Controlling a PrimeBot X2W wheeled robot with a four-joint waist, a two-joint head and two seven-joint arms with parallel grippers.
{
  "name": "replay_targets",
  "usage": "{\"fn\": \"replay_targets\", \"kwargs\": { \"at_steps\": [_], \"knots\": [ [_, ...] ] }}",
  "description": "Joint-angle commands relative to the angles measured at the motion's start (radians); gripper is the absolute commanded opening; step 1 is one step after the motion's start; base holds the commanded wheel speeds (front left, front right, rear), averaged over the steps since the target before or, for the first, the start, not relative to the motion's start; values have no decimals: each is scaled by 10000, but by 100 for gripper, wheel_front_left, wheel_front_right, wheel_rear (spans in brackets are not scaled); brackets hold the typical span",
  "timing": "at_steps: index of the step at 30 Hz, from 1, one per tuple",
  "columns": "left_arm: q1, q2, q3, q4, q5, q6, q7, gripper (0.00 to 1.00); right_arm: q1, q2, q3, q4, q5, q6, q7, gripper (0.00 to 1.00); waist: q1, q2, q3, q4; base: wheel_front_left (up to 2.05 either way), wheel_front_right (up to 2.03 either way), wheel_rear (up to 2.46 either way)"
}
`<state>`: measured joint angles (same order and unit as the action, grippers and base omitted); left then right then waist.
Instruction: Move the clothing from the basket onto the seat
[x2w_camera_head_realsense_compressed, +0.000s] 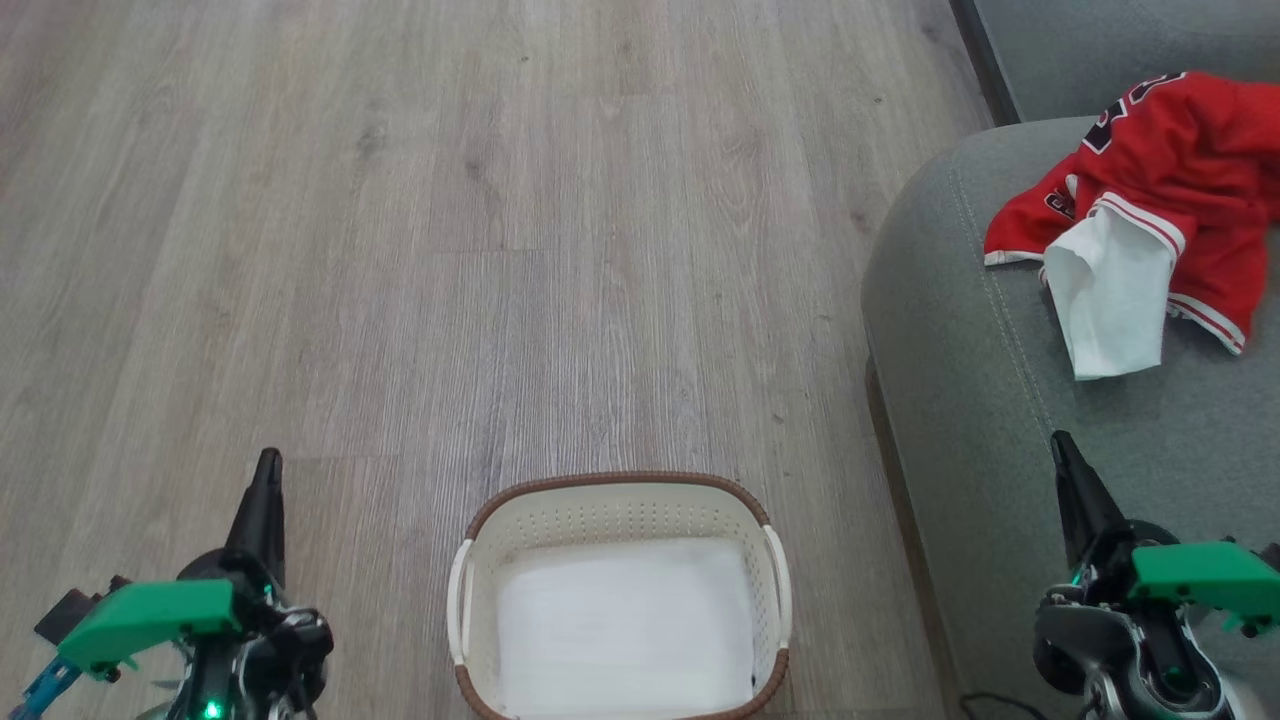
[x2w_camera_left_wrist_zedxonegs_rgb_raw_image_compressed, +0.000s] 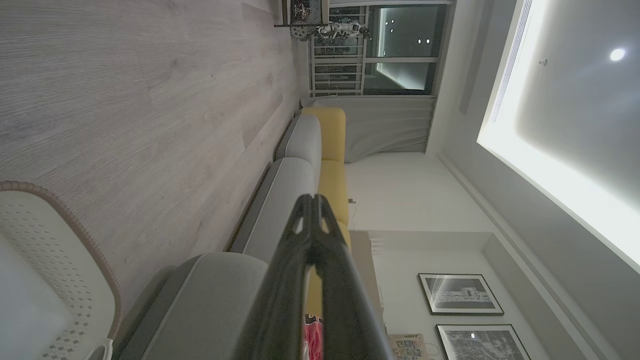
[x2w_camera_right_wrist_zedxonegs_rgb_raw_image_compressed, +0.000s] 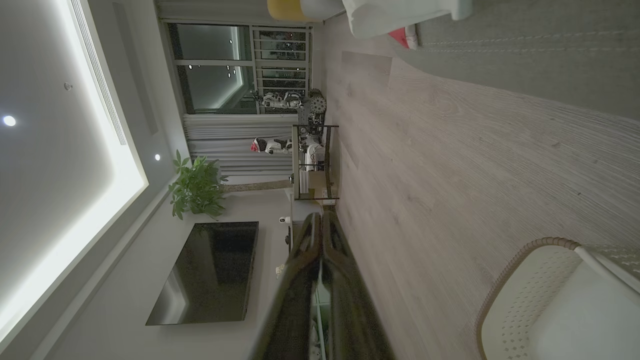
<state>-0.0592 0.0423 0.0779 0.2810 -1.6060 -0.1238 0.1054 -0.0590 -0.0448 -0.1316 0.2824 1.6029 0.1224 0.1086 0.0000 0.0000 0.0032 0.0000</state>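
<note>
1. The red clothing lies crumpled on the seat, with a white cloth spilling from its near edge.
2. It sits well ahead of the right hand, which is clenched, its fingers pressed together.
3. The left hand, also clenched, is far from the clothing, over the floor left of the basket.
4. The basket stands on the floor between the hands, with a flat white sheet in its bottom.

Left hand is resting low at lower left, fingers pointing up and pressing together. Right hand is resting low at lower right, fingers closing tip to tip, leaning slightly left.
</note>
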Motion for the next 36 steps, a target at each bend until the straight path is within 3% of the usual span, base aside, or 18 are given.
{"fn": "replay_targets", "kwargs": {
  "at_steps": [1,36],
  "knots": [
    [-490,79,361,-355,-24,-69,81,0,-489,-54,178,-376,57,83,46,0,0,0,-1,0,0,0,0],
    [-489,79,359,-357,-25,-69,79,0,-489,-54,179,-376,57,83,45,0,0,0,-1,0,0,0,0]
  ]
}}
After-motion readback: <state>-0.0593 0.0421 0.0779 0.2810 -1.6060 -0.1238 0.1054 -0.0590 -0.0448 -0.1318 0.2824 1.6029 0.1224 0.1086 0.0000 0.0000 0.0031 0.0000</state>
